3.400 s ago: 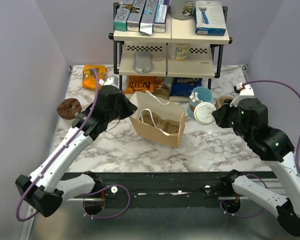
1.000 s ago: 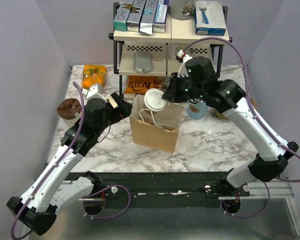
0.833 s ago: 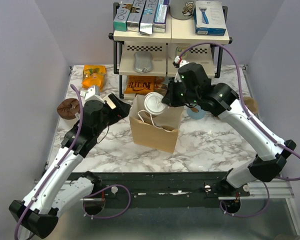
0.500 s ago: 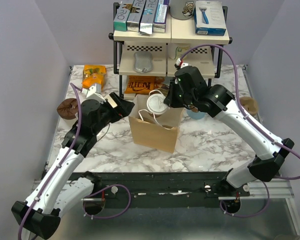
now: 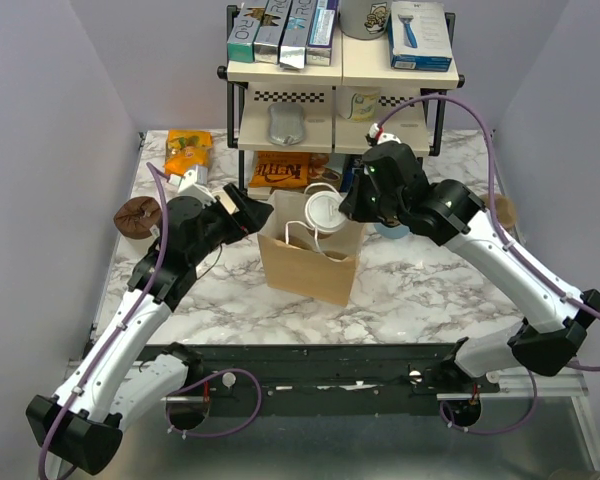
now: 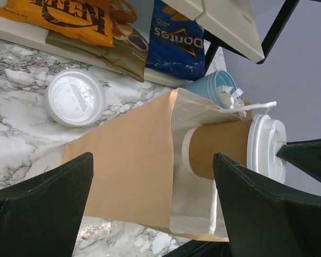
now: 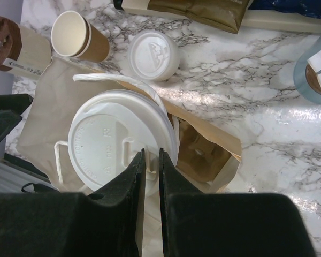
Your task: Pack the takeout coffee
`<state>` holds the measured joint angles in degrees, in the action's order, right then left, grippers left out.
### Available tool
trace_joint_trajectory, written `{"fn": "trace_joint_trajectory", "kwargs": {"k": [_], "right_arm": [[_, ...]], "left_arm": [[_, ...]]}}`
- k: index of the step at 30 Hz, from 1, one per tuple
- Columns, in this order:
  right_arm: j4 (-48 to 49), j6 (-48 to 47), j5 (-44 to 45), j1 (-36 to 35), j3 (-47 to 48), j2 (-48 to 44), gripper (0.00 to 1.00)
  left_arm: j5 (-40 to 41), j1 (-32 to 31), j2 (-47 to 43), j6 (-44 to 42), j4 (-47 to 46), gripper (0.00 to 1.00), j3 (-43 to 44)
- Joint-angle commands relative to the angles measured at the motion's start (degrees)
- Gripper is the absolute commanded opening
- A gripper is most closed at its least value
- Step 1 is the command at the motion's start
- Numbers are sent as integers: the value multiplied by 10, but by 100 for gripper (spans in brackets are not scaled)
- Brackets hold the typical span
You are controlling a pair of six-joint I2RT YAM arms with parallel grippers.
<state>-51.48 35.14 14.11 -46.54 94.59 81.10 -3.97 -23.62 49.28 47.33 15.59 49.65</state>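
Note:
The takeout coffee (image 5: 322,212) is a tan paper cup (image 6: 223,148) with a white lid (image 7: 115,140). It hangs upright in the mouth of the brown paper bag (image 5: 308,262), with its base just inside the bag's opening (image 7: 206,156). My right gripper (image 7: 152,155) is shut on the lid's rim from above, and it also shows in the top view (image 5: 344,208). My left gripper (image 5: 250,208) stands wide open at the bag's left side. In the left wrist view the left gripper (image 6: 152,160) has the bag (image 6: 125,171) between its spread fingers, without touching it.
A loose white lid (image 7: 152,55) and an open tan cup (image 7: 77,35) lie behind the bag. A light-blue cup (image 6: 214,88) stands at its right. The shelf rack (image 5: 340,120) stands at the back with chip bags (image 6: 179,40) under it. A tan tub with a brown top stands far left.
My right arm has carried the coffee from beside the blue cup to over the bag, then lowered it a little and shifted it right into the bag's mouth. The left gripper stays open beside the bag.

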Motion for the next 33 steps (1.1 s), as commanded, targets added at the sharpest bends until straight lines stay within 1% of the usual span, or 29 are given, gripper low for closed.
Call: {"fn": "trace_joint_trajectory", "kwargs": {"k": [1,6,10,13,17,21,23,27,33], "right_arm": [[-1,16,5,1,-17,-24,1],[0,30,7,15,-44,-53,1],[31,45,-6,35,-83,-87,1],[36,48,-15,40,-90,-89,1],[30,45,-11,45,-88,-78,1],[19,46,11,45,-84,-60,1],[17,41,13,45,-79,-53,1],[21,26,-12,45,-76,-29,1],[19,20,-7,45,-70,-15,1]], "left_arm": [[-21,3,2,-8,-26,99,-15],[-17,3,6,-11,-21,99,-15],[-21,4,10,-14,-23,99,-17],[-48,4,16,-20,-36,99,-17],[-89,3,26,-27,-78,99,-23],[-160,3,45,-35,-114,99,-25],[-170,3,57,-39,-116,99,-21],[-190,2,76,-60,-109,99,-11],[-151,-5,89,-95,-60,99,9]]}}
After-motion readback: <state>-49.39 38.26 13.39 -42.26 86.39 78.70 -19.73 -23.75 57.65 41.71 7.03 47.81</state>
